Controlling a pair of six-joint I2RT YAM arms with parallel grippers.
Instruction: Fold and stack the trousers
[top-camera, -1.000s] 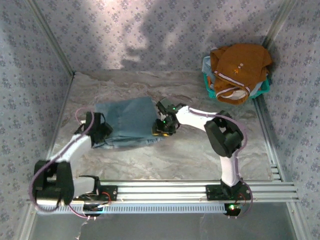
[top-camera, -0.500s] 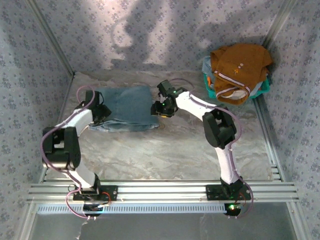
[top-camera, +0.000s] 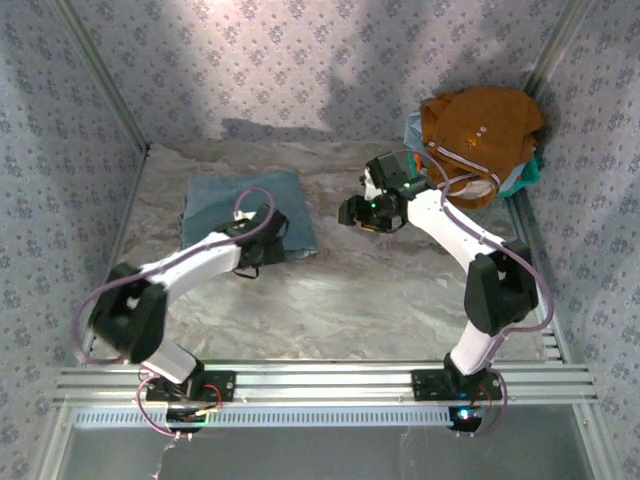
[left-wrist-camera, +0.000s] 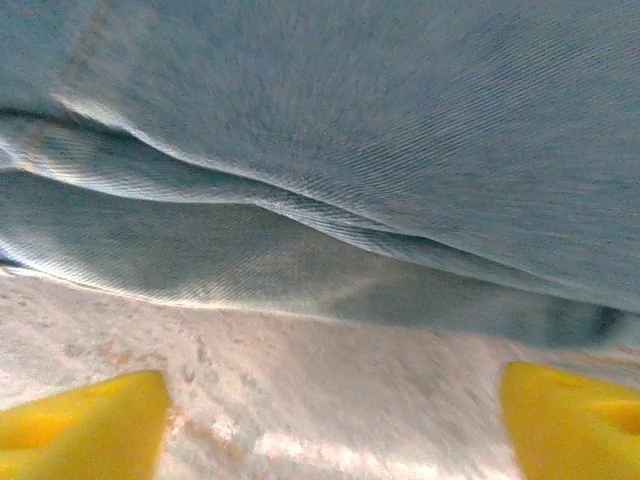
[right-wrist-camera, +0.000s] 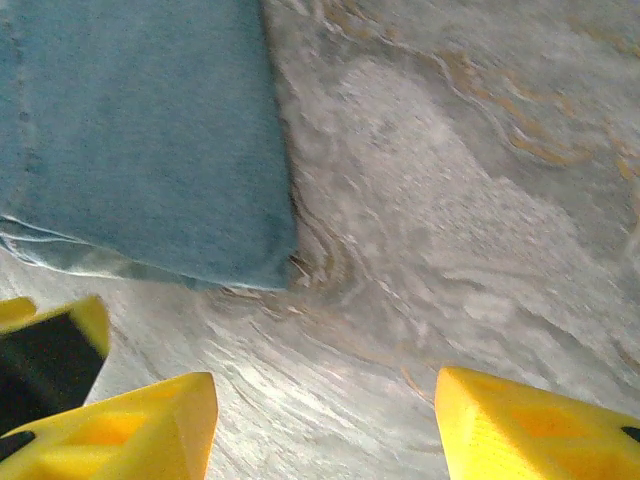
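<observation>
Folded trousers (top-camera: 235, 200) lie far left on table (top-camera: 400, 300), long axis 9-to-3. Left gripper (left-wrist-camera: 330, 425), jaws wide and empty, sits at bundle's 6 o'clock edge; nearer arm. Right gripper (right-wrist-camera: 325, 420), likewise spread and empty, hangs apart at bundle's 3 o'clock.

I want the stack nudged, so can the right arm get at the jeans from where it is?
Probably yes. The right gripper stands open, with bare table between it and the right edge of the jeans. The left gripper is at the near edge, clear of that side.
</observation>
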